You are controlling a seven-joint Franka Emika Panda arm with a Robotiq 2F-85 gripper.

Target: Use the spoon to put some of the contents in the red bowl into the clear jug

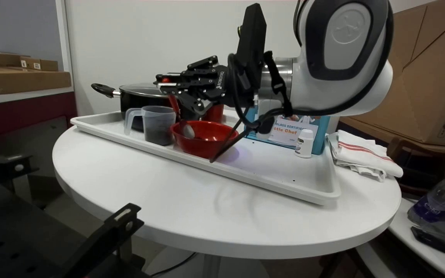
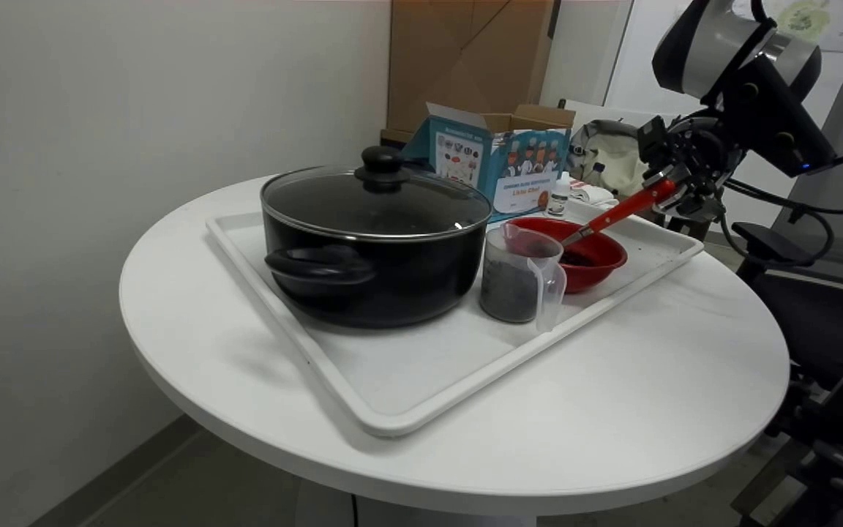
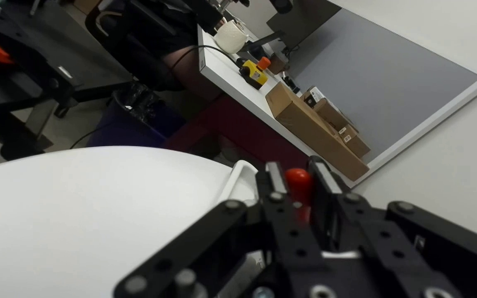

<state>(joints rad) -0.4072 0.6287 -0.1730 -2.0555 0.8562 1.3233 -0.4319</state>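
Jaws clamped on spoon handle (image 2: 628, 208), red bowl (image 2: 593, 277) lower down

I see a red bowl (image 1: 196, 145), a greyish jug (image 1: 157, 121) beside it, a red-handled spoon (image 2: 625, 210), a red-striped white towel (image 1: 363, 152).

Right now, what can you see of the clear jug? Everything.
The clear jug is greyish, see-through, seemingly plastic, with one handle and what looks like a pouring lip. Dark contents fill its lower part. It stands upright on the white tray, beside the red bowl and near the lidded black pot; whether it touches the bowl I can't tell.
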